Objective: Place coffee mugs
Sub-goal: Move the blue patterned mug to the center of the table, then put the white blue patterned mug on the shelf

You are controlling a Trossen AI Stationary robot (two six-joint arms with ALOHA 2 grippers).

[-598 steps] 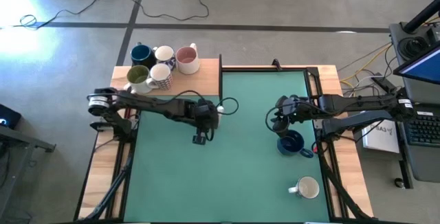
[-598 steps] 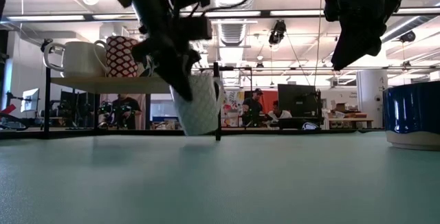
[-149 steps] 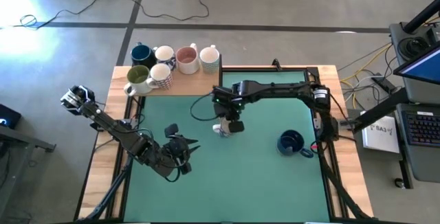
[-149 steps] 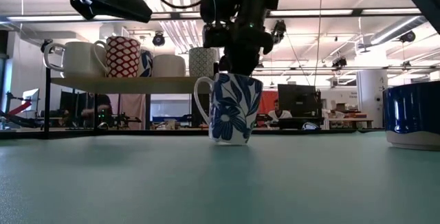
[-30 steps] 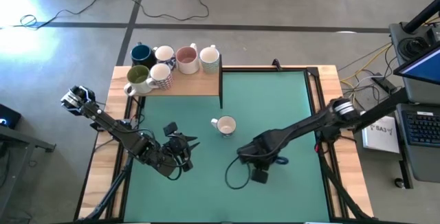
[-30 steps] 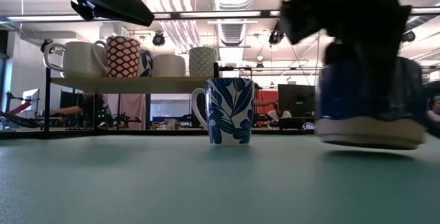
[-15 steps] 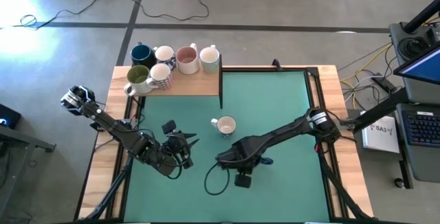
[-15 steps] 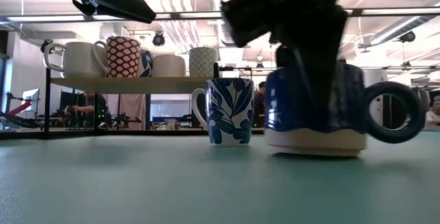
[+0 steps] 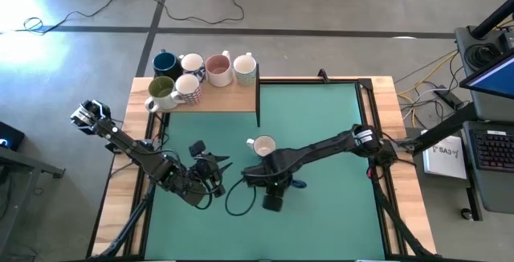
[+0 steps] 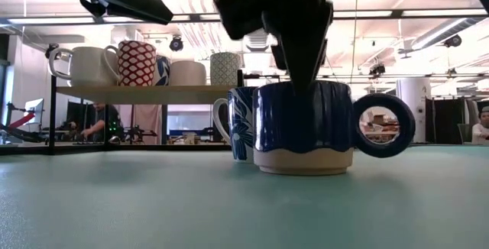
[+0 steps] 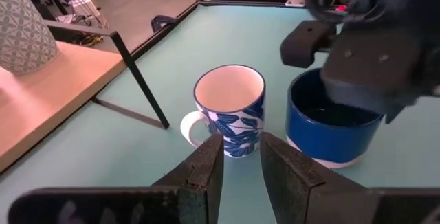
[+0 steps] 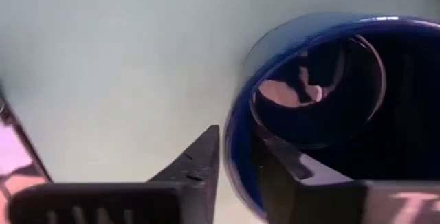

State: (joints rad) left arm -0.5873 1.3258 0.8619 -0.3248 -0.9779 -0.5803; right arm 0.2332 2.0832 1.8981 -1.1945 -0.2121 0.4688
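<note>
A dark blue mug (image 10: 303, 130) stands on its base on the green mat, its handle (image 10: 382, 124) toward the table's right. My right gripper (image 12: 237, 141) is over it from above, one finger on each side of its wall. Just beyond it stands a white mug with blue flowers (image 11: 230, 107). My left gripper (image 11: 240, 148) hovers open and empty to the left of both mugs, pointing at them. In the high view the right gripper (image 9: 271, 183) hides most of the blue mug. My right gripper straddles the blue mug's rim (image 12: 237, 117) on the near side, one finger (image 12: 285, 165) inside the mug and one (image 12: 196, 162) outside, pointing down. Whether the fingers touch the wall, I cannot tell. The mug stands upright on the mat.
A raised wooden shelf (image 9: 233, 97) at the far left carries several mugs (image 9: 201, 73). A black post (image 9: 258, 93) stands at the shelf's right end. Bare mat (image 9: 337, 214) lies toward the near and right sides.
My right gripper has carried the dark blue mug toward the table's left and set it down on the mat beside the flowered mug. The mug was off the mat and slightly tilted a second ago; it now stands level on its base.
</note>
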